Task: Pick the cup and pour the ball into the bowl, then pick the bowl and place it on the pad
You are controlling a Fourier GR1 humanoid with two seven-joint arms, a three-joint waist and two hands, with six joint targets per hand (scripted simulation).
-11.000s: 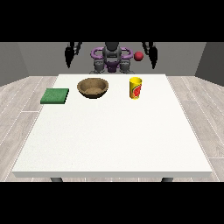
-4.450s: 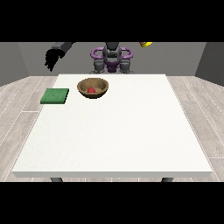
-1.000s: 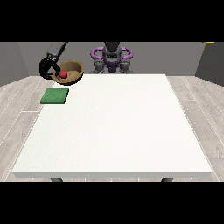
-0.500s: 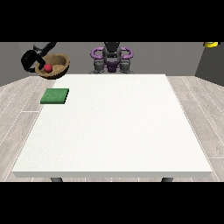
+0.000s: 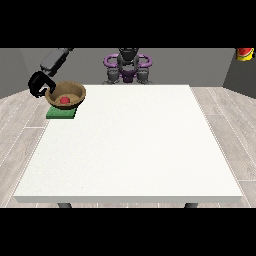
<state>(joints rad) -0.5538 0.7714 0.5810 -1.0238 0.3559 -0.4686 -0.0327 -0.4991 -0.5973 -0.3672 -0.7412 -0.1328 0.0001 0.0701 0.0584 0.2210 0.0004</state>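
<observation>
Hand at the view's left, fingers curled, arm outstretched

A large white desk fills the middle of the view, two dark legs showing under its 6 o'clock edge. Pale wood-plank floor lies around it at 3 and 9 o'clock, with a grey wall behind at 12 o'clock.
</observation>
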